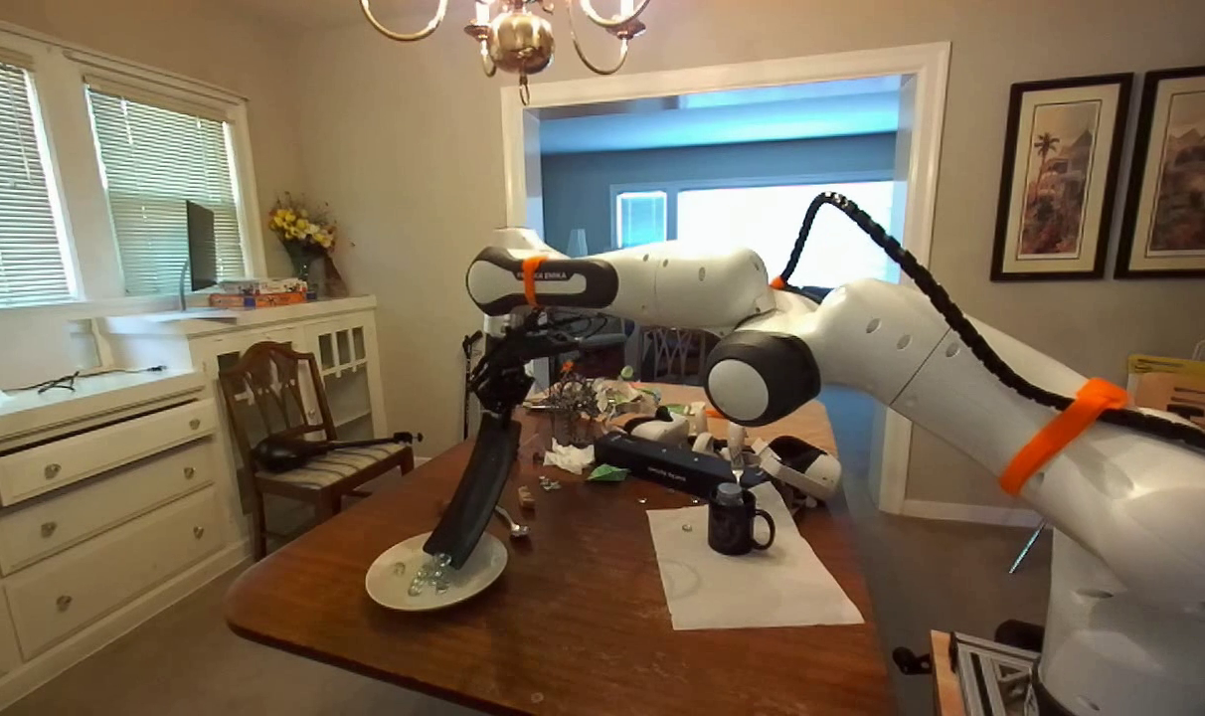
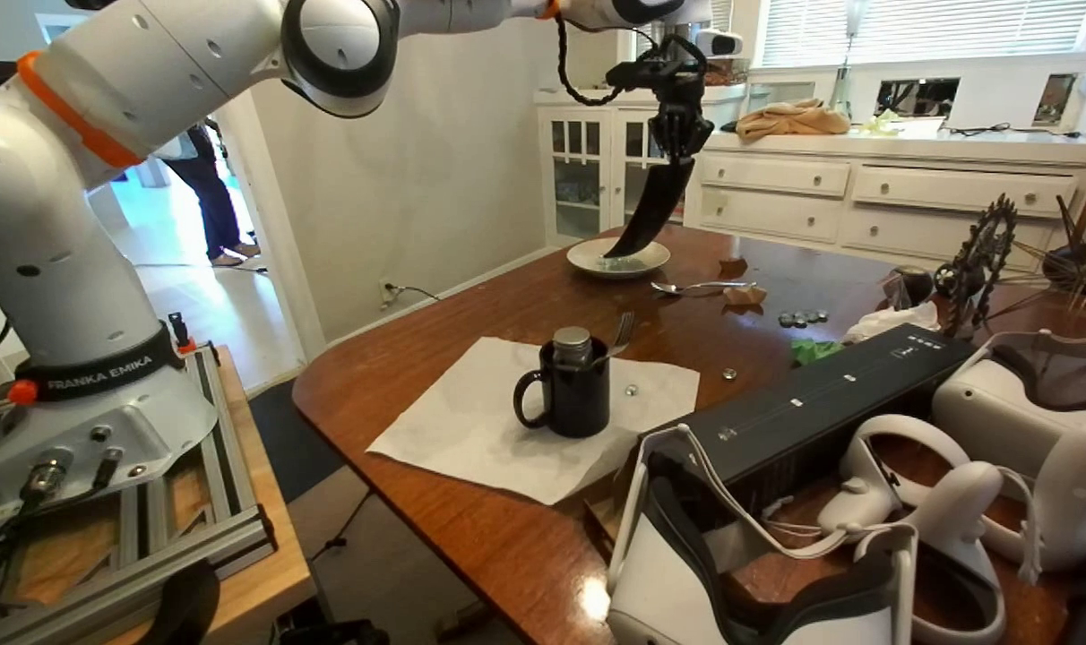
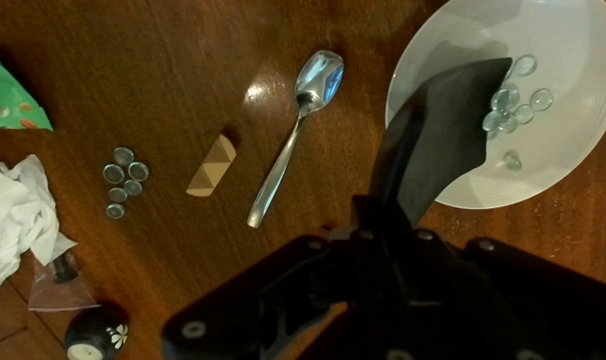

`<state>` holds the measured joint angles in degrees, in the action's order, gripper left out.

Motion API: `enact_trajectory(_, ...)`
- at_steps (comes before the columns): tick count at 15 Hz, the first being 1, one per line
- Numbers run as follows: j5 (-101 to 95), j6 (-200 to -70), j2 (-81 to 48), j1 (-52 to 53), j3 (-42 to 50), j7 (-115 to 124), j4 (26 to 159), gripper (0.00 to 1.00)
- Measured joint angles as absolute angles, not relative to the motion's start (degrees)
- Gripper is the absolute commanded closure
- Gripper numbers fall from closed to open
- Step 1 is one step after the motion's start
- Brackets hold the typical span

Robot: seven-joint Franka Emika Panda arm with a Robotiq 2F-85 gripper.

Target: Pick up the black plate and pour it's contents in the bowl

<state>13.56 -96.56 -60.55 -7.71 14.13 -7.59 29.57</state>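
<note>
The black plate [image 1: 475, 497] is a long flat black tray, also visible in another exterior view [image 2: 655, 210] and in the wrist view [image 3: 448, 120]. My gripper [image 1: 501, 410] is shut on its upper end; the gripper also shows in the wrist view [image 3: 383, 212]. The tray tilts steeply, its lower end just over or touching the bowl; I cannot tell which. The bowl [image 1: 485, 575] is a round white shallow dish, also in the wrist view [image 3: 573, 145]. The contents [image 3: 523, 114] are several clear greenish glass beads lying in the bowl by the tray's lower end.
A spoon [image 3: 278, 170], a tan folded piece [image 3: 212, 167] and several loose glass beads [image 3: 125, 180] lie beside the bowl. A black mug [image 1: 732, 527] stands on white paper [image 1: 762, 602]. A long dark box [image 2: 830, 394] and a white headset [image 2: 668, 573] lie on the table.
</note>
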Motion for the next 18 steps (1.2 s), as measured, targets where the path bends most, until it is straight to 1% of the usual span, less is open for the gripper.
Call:
enact_trajectory(13, -5.01, -87.37, -59.71, 11.34, 26.46, -0.69, 27.81, 0.98)
enact_trajectory(16, -7.19, -85.95, -58.96, 9.73, 21.41, 5.03, 23.03, 0.98)
enact_trajectory(18, -7.15, -86.03, -56.84, 7.04, 17.87, 8.18, 22.77, 0.98)
